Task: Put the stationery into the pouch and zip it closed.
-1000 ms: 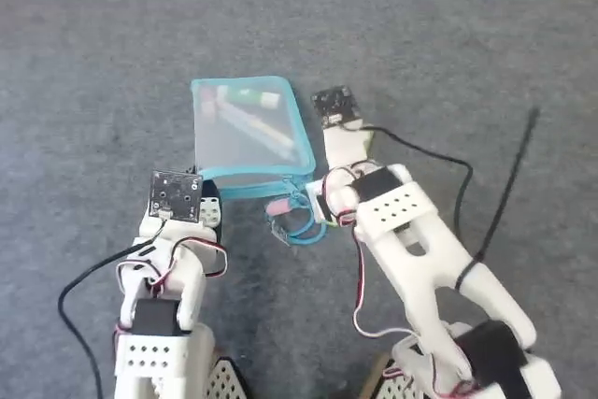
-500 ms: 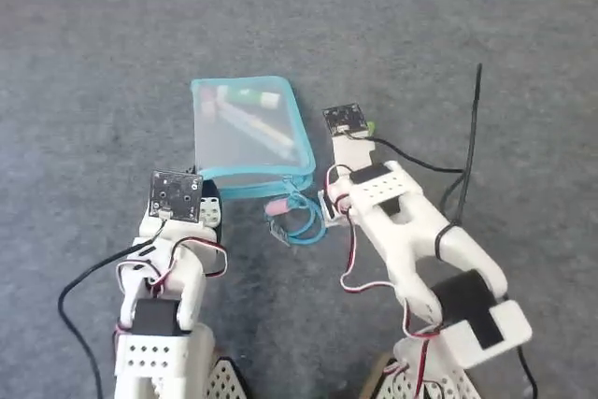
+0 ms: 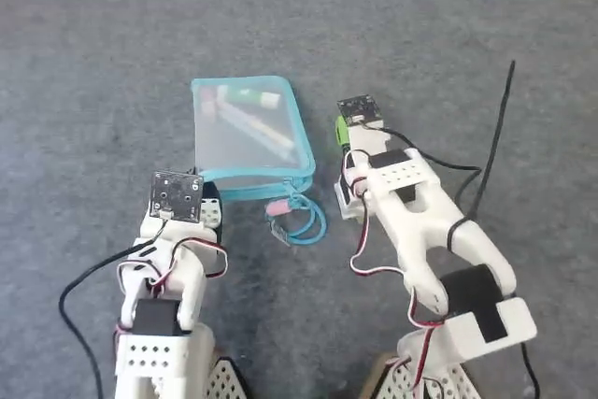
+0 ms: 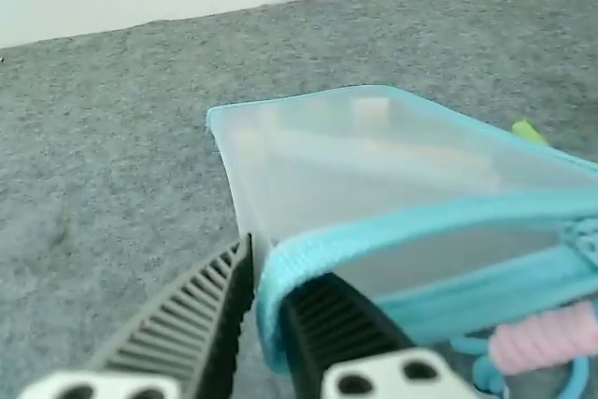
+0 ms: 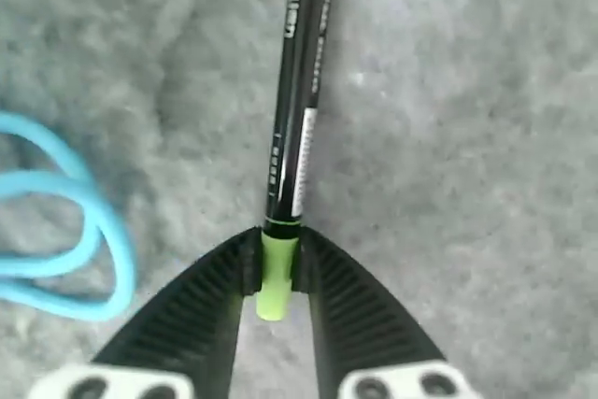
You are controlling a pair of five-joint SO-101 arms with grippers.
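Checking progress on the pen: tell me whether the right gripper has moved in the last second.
Yes. In the high view the right gripper, shut on the pen, has shifted rightward, away from the pouch's zipper edge.

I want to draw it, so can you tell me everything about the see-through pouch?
The pouch is a flat rectangular bag of see-through plastic with turquoise fabric edging. It lies on the grey carpet, with stationery showing inside. A pink tag and a blue cord loop lie at its corner nearest the arms. The left gripper is shut on its turquoise edge. Whether the zip is fully closed cannot be told.
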